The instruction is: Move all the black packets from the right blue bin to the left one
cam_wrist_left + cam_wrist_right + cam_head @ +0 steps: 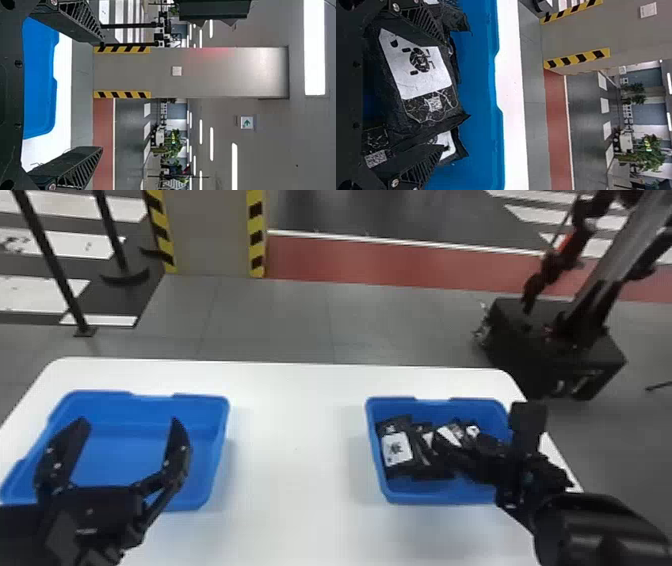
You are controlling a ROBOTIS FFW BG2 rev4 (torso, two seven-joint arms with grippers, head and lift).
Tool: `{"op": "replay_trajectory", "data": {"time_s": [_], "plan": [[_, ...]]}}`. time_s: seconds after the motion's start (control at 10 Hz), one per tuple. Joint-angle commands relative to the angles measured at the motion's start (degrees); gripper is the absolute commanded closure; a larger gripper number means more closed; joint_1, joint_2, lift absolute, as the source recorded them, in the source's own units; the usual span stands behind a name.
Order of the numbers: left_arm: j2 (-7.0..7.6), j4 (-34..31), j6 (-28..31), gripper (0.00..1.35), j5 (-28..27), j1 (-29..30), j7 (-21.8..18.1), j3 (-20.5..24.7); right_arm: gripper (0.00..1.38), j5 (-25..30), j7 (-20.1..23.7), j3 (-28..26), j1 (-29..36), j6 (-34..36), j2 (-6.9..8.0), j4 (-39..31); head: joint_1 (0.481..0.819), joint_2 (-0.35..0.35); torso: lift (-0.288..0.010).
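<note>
Right gripper point(443, 94) found down inside the right blue bin point(425, 496), its two fingers standing wide apart. Between them lies a large packet point(415, 67), printed side in view; whether either finger touches it cannot be told, and no firm hold is evident. Further black packets point(395, 445) lie around and beneath it, overlapping, with one flat-lying piece toward the bin's left side. Left gripper point(129, 420) is noted over the left blue bin point(120, 410), fingers likewise well spread, nothing between them. Both bins stand on the white table point(295, 450), well apart.

Step in hand is judged to be the pick, at an early stage, since every packet seen is in the right blue bin. Next move calls for closing on the one packet, then a straight lift above the rim before any travel leftward. Risk noted: loose, overlapping film may bring a second packet along, or slip from a shallow pinch
</note>
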Motion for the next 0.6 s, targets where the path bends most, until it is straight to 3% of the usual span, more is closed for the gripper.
{"op": "replay_trajectory", "data": {"time_s": [0.0, 0.2, 0.3, 0.5], "plan": [[0.0, 0.0, 0.0, 0.05, 0.0, 0.0, 0.0, 0.1, 0.22, -0.6, 0.5, 0.0, -1.2, 3.0, -0.03, 2.1, 0.695, -0.135, -0.11], [-0.09, 0.0, 0.0, 0.05, 0.0, 0.2, 0.0, 0.2, 1.05, -1.6, 1.3, 0.2, -1.3, 4.7, 0.58, 1.4, 0.695, -0.127, -0.11], [-0.09, 0.0, 0.0, 0.05, 0.0, 0.2, 0.0, 0.2, 1.18, -2.6, 0.7, -0.5, 1.1, 4.4, 1.64, -3.4, 0.695, -0.125, -0.11], [-0.26, 0.0, 0.0, 0.05, 0.0, 0.5, 0.0, 0.4, 1.18, -2.5, 0.2, -1.1, 4.0, 1.7, 2.78, -9.6, 0.695, -0.104, -0.11]]}}
